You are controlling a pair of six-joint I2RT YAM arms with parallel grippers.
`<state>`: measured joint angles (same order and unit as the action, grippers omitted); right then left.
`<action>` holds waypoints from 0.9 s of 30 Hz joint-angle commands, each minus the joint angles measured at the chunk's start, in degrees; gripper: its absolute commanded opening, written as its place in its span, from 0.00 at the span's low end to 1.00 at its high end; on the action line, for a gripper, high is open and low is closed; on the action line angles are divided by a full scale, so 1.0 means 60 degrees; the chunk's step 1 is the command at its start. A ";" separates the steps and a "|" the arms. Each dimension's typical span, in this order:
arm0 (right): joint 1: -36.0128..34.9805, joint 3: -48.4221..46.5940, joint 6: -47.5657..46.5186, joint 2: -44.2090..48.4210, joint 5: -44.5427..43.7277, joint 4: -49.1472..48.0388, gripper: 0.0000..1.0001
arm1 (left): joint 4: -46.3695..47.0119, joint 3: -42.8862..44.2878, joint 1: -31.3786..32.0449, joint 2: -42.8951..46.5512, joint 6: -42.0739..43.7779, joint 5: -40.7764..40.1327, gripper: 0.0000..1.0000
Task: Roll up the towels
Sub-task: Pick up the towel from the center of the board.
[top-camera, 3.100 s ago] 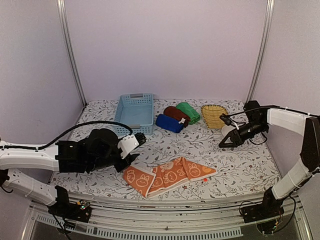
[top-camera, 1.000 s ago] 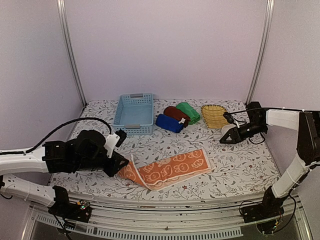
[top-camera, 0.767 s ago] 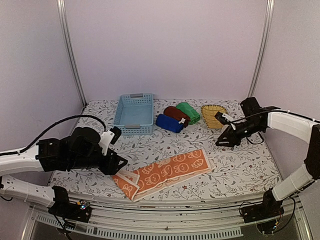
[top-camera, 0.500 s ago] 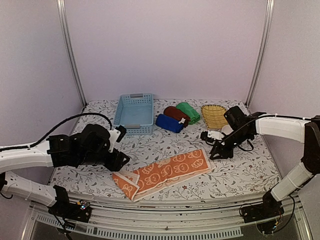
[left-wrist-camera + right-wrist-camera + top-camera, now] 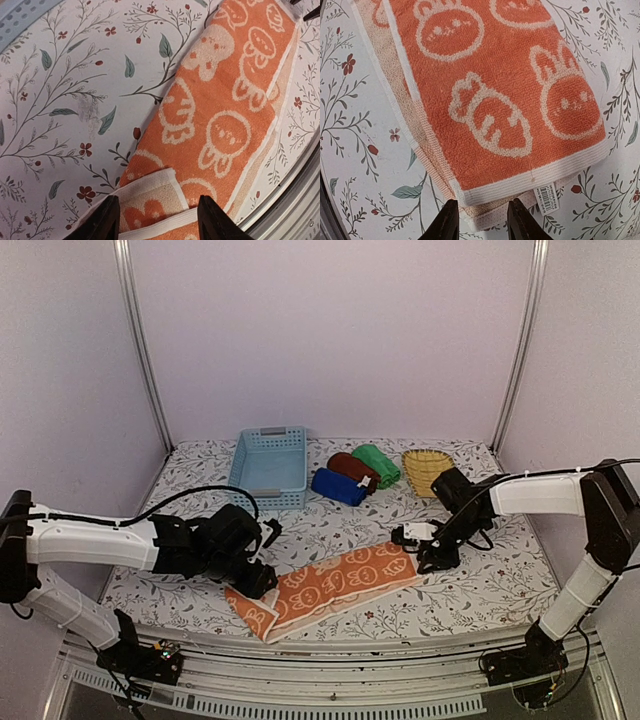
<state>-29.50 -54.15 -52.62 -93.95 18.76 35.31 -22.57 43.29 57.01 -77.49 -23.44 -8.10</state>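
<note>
Tabletop (image 5: 480, 585) with floral print, orange bunny-print towel (image 5: 340, 580) lay folded flat near its front edge, my left gripper (image 5: 157, 205) hovered open over the towel's turned-back left corner, my right gripper (image 5: 482, 205) hovered, jaws parted, over its tagged right end.

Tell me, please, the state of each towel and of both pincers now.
orange towel: folded into a flat strip, left corner turned over
dark blue towel: rolled
maroon towel: rolled
green towel: rolled
left pincer: open, above the strip's left end
right pincer: open, at the strip's right end
</note>
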 commanded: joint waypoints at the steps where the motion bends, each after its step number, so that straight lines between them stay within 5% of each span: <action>1: -0.0165 0.0125 -0.0355 -0.0168 -0.0161 -0.0157 0.38 | 0.0070 0.0126 -0.0276 -0.0227 -0.0063 0.0010 0.56; 17: -0.0519 0.0485 -0.0534 -0.0506 -0.0915 -0.0708 0.42 | 0.0157 -0.0107 -0.0447 -0.0245 -0.0180 -0.0171 0.56; 27: -0.0539 0.0229 -0.0109 -0.0458 -0.0787 -0.0658 0.24 | 0.0194 -0.0163 -0.0473 -0.0253 -0.0101 -0.0215 0.56</action>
<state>-32.36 -51.79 -54.41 -96.12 13.80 30.70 -22.17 43.13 55.09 -78.83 -24.08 -8.64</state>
